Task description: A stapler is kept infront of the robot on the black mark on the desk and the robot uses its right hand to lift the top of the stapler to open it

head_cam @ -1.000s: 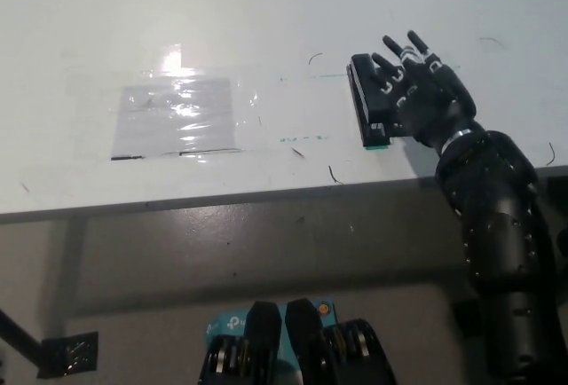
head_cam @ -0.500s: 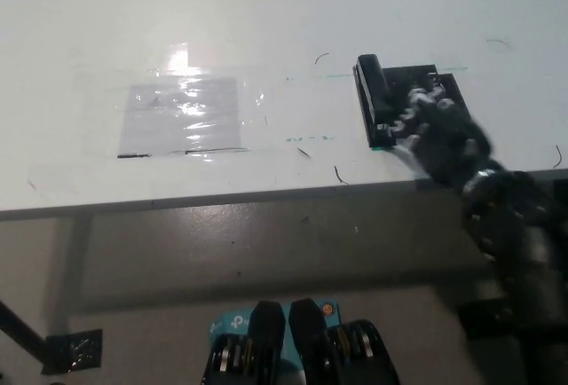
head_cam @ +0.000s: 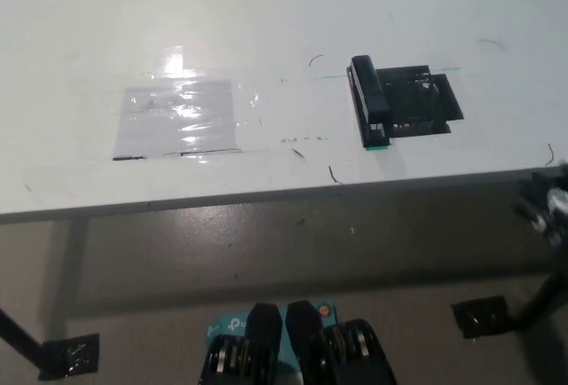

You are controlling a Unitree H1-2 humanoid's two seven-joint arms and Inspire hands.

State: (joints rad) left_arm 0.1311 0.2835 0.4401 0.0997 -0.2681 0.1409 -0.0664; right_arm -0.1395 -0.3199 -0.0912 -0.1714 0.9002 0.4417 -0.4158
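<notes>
Black right hand (head_cam: 548, 206) off desk edge

Stapler (head_cam: 369, 101) is lying on the desk (head_cam: 266, 12), up and to the left of the right hand (head_cam: 548, 203), well apart from it, touching the left edge of the mark (head_cam: 422, 103). Hand is sitting off the desk's near edge. Taped sheet (head_cam: 176, 119) is lying further left, well apart.

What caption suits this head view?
Black stapler beside the black square mark on the white desk; blurred black right hand at right edge.
</notes>
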